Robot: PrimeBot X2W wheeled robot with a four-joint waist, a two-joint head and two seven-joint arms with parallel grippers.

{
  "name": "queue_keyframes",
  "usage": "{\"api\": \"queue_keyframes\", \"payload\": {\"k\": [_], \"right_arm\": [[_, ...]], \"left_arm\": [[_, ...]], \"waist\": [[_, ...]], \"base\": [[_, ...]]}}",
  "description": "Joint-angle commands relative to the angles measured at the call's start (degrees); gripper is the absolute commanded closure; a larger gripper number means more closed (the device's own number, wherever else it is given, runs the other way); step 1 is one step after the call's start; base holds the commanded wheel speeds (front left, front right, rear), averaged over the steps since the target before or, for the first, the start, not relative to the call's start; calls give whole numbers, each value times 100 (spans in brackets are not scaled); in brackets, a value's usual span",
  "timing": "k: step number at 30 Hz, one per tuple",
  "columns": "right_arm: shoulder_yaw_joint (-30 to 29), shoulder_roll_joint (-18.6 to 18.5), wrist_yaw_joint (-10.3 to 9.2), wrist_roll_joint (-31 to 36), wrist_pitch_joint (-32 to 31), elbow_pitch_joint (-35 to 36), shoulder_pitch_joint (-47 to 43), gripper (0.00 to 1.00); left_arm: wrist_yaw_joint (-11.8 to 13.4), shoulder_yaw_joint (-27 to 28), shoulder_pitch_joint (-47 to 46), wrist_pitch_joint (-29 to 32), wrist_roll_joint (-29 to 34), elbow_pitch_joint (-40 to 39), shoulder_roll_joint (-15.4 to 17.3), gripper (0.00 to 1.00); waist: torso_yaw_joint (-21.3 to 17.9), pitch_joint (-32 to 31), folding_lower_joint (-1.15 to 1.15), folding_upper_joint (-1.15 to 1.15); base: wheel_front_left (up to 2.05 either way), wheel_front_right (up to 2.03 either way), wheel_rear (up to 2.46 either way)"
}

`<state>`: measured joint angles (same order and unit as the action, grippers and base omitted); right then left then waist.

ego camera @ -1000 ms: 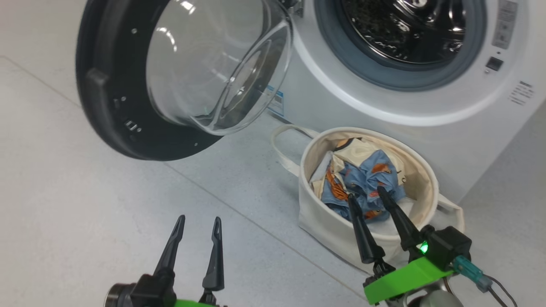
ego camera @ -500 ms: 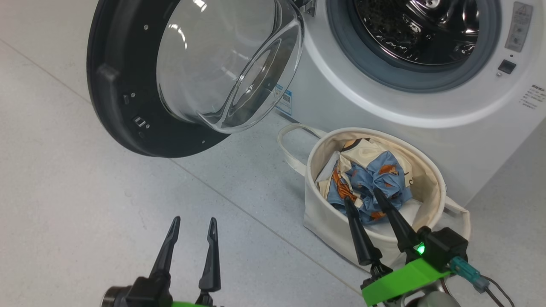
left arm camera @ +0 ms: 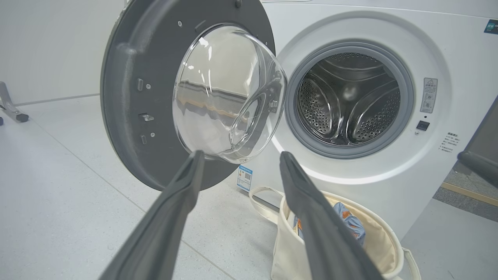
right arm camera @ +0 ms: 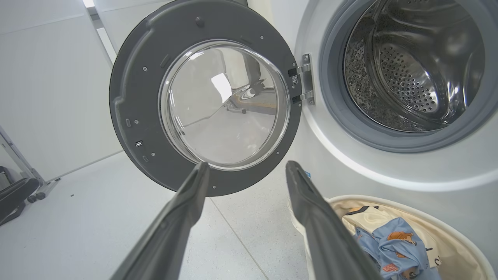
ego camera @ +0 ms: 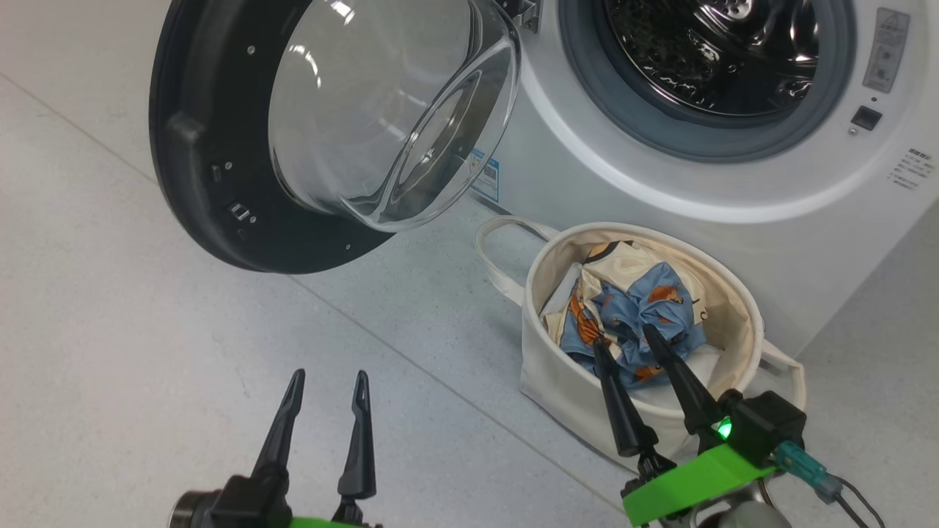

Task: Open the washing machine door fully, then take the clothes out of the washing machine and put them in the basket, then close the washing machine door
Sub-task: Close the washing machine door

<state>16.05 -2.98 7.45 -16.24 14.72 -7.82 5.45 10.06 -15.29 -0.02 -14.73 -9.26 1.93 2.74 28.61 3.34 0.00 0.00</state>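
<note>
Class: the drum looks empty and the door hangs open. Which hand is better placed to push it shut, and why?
Left, probably. The left hand is open and faces the door; the right hand hangs over the basket.

Pale grey tiled floor (ego camera: pixel 110 330) is stretching out wide here, with 1 thin grout line (ego camera: pixel 411 363) cutting diagonally across it. A white wall (left arm camera: pixel 50 46) is rising from the floor's far edge. A slanted metal frame leg (left arm camera: pixel 8 103) is standing on the floor just beside that wall.
</note>
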Motion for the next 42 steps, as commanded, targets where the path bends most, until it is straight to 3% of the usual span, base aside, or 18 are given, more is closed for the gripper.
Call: {"api": "queue_keyframes", "payload": {"k": [1,2,3,8,12,18,21,25,30,33,36,39,42], "right_arm": [[114,11,3,-22,28,181,72,0],[115,11,3,-23,28,180,71,0],[114,11,3,-23,28,175,70,0],[115,11,3,6,28,151,69,0],[90,11,3,49,28,139,81,0],[88,11,3,168,28,99,139,0],[82,11,3,238,28,95,210,0],[94,11,3,365,28,73,298,0],[83,11,3,521,28,69,448,0],[84,11,3,604,28,80,544,0],[68,11,3,672,28,89,627,0],[65,11,3,695,28,100,675,0],[15,11,3,714,28,153,762,0]], "left_arm": [[-2,208,-84,-27,33,-232,14,0],[-21,207,-81,-27,26,-229,14,0],[-53,207,-79,-27,31,-229,14,99],[-150,508,-80,-27,82,-372,14,100],[-257,1387,-18,-27,-414,-894,14,100],[-990,3058,-105,-27,-1069,-1355,341,100],[-1460,3687,-397,-27,-1681,-1088,741,100],[-1710,4136,-1077,464,-3184,-259,1486,100],[-1751,4178,-1944,1280,-4817,505,2761,100],[-1752,4145,-2330,1618,-5751,832,3349,100],[-1753,4238,-2664,1968,-6360,1406,3781,100],[-1753,4243,-2868,2188,-6636,1728,4007,100],[-1754,4197,-3136,2833,-7189,2238,4284,100]], "waist": [[0,3,0,0],[1,3,0,0],[3,1,0,0],[15,31,0,0],[16,90,0,0],[-12,276,0,0],[-56,415,0,0],[-135,618,0,0],[-326,875,0,0],[-508,1024,0,0],[-704,1181,0,0],[-854,1259,0,0],[-1172,1413,0,0]], "base": [[0,0,0],[0,0,0],[0,0,0],[0,0,0],[0,0,0],[0,0,0],[0,0,0],[0,0,0],[0,0,0],[0,0,0],[0,0,0],[0,0,0],[0,0,0]]}}
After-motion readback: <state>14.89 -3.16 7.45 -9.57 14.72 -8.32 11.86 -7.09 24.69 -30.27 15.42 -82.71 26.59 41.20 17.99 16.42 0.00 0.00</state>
